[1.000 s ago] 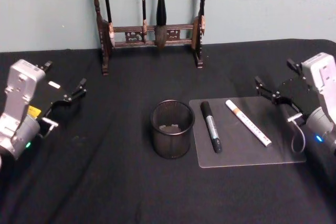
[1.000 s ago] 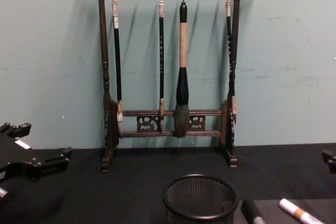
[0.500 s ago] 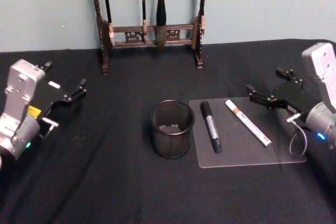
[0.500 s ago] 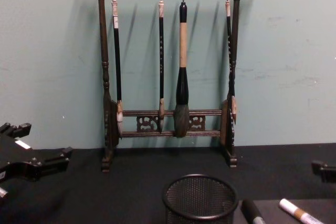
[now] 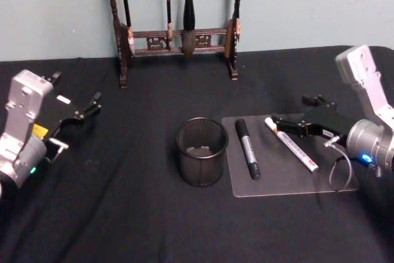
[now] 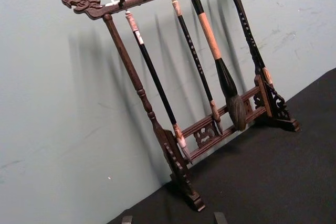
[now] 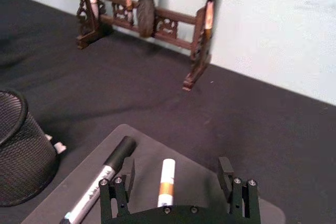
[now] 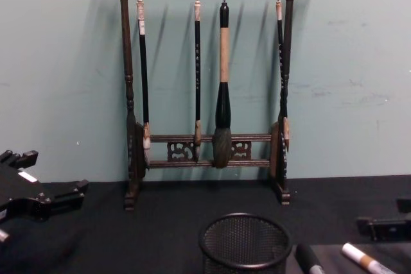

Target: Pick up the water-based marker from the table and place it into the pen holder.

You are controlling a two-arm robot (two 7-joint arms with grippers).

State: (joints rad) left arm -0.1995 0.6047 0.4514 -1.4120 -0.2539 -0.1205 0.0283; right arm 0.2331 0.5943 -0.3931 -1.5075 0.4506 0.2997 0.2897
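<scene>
The water-based marker (image 5: 291, 144), white with an orange band, lies on a clear mat (image 5: 335, 184) right of centre. My right gripper (image 5: 289, 109) hangs open over the marker's far end without touching it. In the right wrist view the marker (image 7: 167, 187) sits between the spread fingers of that gripper (image 7: 175, 174). The pen holder (image 5: 202, 152), a round black mesh cup, stands upright left of the mat and also shows in the chest view (image 8: 244, 245). My left gripper (image 5: 77, 89) rests open at the far left.
A black marker (image 5: 247, 149) with a grey label lies on the mat between the pen holder and the white marker. A dark wooden brush rack (image 5: 175, 38) with hanging brushes stands at the back against the wall. Black cloth covers the table.
My right gripper has swung left from the table's right edge and come down over the mat, reaching the white marker's far end. The left arm and both markers have not moved.
</scene>
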